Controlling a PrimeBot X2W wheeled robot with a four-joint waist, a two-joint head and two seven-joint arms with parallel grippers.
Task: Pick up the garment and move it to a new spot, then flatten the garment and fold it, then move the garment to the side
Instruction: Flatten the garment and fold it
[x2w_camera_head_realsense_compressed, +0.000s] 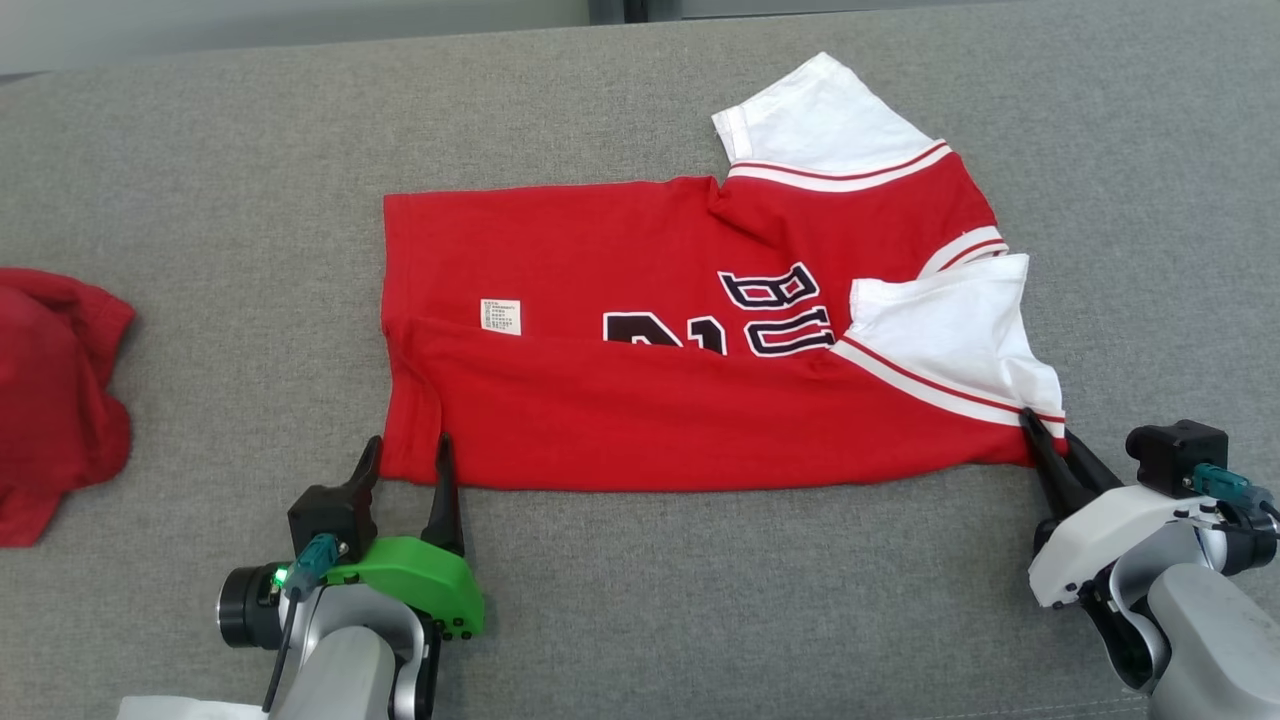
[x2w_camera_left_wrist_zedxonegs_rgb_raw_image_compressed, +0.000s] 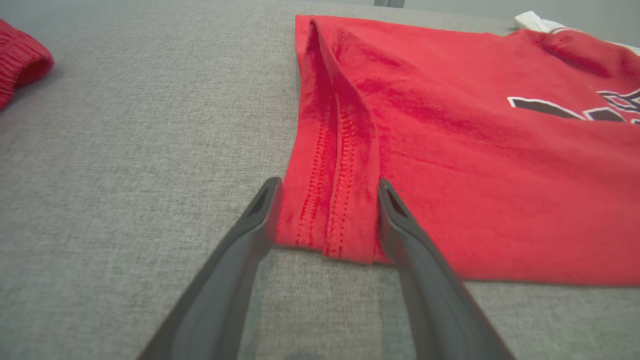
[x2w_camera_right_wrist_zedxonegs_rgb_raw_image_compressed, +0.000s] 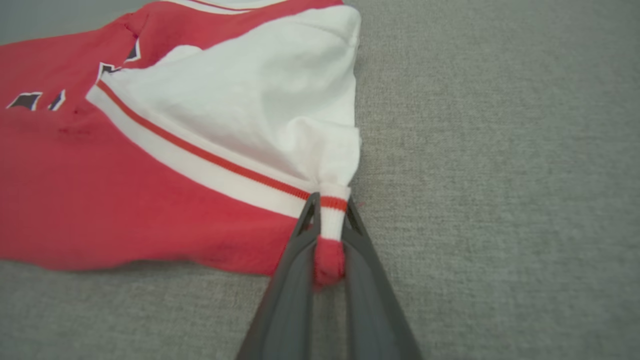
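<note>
1. The garment (x2w_camera_head_realsense_compressed: 650, 400) is a red jersey with white sleeves. It lies mid-frame in the head view on the grey surface (x2w_camera_head_realsense_compressed: 200, 200), long axis running 9 to 3 o'clock. The near long edge is turned up over the print, so I judge a first fold is in.
2. The left gripper (x2w_camera_head_realsense_compressed: 408, 440) is at 7 o'clock with its fingers spread wide. They straddle the hem corner (x2w_camera_left_wrist_zedxonegs_rgb_raw_image_compressed: 325, 220), one finger on each side, and nothing is pinched. The left wrist view shows doubled stitched layers between them.
3. The right gripper (x2w_camera_head_realsense_compressed: 1045, 430) is at 4 o'clock, fingers clamped on a bunched wad of the sleeve (x2w_camera_right_wrist_zedxonegs_rgb_raw_image_compressed: 250, 100) band. In the right wrist view the cloth is squeezed tight between them (x2w_camera_right_wrist_zedxonegs_rgb_raw_image_compressed: 331, 200).
4. Risk: if I close the left and it catches only the top layer, the lower layer stays down and the fold opens on the lift.
5. Risk: the right pinch is small and sits at the very edge. A hard pull toward 12 o'clock could slip it out or drag the sleeve crooked.
6. Risk: with one corner held and the other not, moving now would skew the jersey.
7. A second red cloth (x2w_camera_head_realsense_compressed: 50, 400) sits at 9 o'clock, well apart. A careless shift that way could land the jersey on it.
</note>
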